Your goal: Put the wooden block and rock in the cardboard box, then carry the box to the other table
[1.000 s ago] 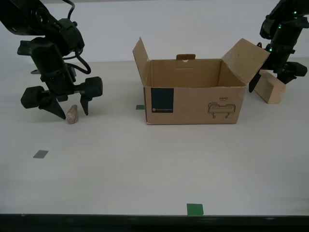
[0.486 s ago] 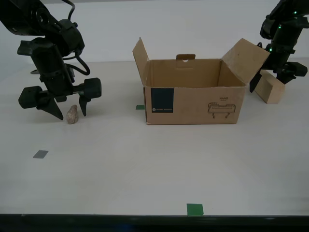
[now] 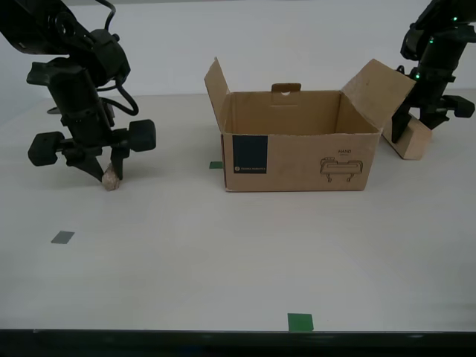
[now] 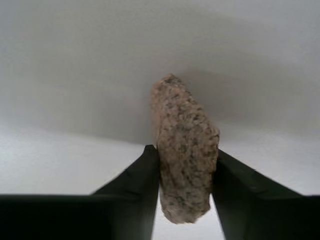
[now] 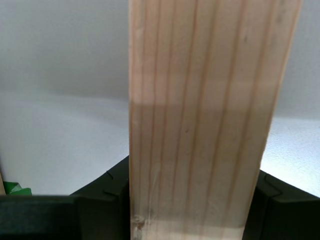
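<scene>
The rock [image 3: 111,179] lies on the table at the exterior view's left. My second gripper [image 3: 109,175] is shut on it, and both dark fingers press its sides in the second wrist view, rock [image 4: 185,145], gripper [image 4: 185,151]. The cardboard box [image 3: 297,160] stands open in the middle with its flaps raised. Behind its flap on the exterior view's right rests the wooden block [image 3: 413,141], with my first gripper [image 3: 414,126] shut on it. The block [image 5: 200,125] fills the first wrist view between the fingers of that gripper [image 5: 192,170]. The other table is out of view.
The smooth beige table [image 3: 223,253] carries a grey square [image 3: 62,237], a green square [image 3: 300,322] near the front edge and another green mark [image 3: 216,165] beside the box. The box's raised flap [image 3: 375,93] stands close to my first gripper.
My second gripper's fingers have closed from a wide stance onto the rock. My first gripper has closed on the wooden block, which shifted slightly toward the box.
</scene>
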